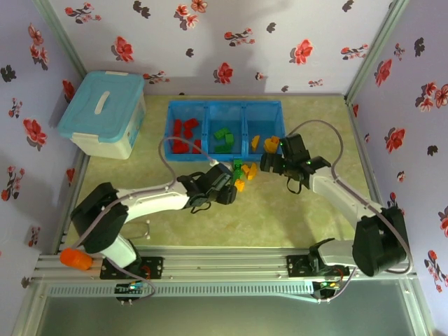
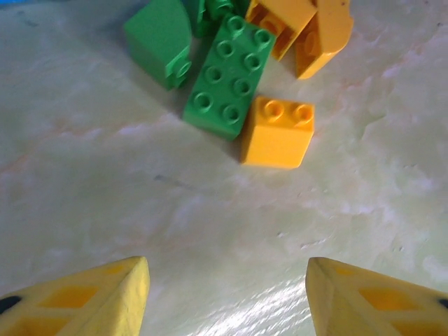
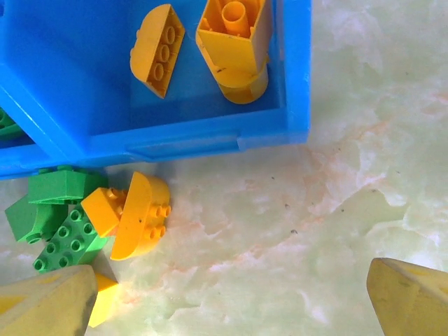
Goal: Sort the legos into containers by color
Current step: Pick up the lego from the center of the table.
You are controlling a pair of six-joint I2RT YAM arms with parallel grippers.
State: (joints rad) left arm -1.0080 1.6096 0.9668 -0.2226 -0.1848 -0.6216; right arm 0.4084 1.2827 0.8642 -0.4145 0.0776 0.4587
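Closest to the lens, left fingers (image 2: 84, 297): two yellow tips spread apart at the bottom edge, nothing between them but bare desk (image 2: 210, 224), gripping nothing. Just ahead, loose legos (image 2: 161, 42) lying on the desk: green eight-stud brick (image 2: 227, 77) touching a small orange brick (image 2: 278, 131), more green and orange pieces cut off by the top edge. From above, left arm (image 1: 150, 199) stretched low from its base toward the desk centre, wrist just beside that pile. Right arm (image 1: 336, 192) bent inward, right fingers (image 3: 49, 301) opened wide and empty over bare desk, near the right front corner of the blue tray (image 3: 297, 70) of three containers. Lying in the containers: red legos (image 1: 185, 134) left, green (image 1: 224, 138) middle, orange (image 1: 262, 143) right. The same small orange brick (image 3: 105, 297) half hidden behind a right fingertip; count of the pile hard to make out.
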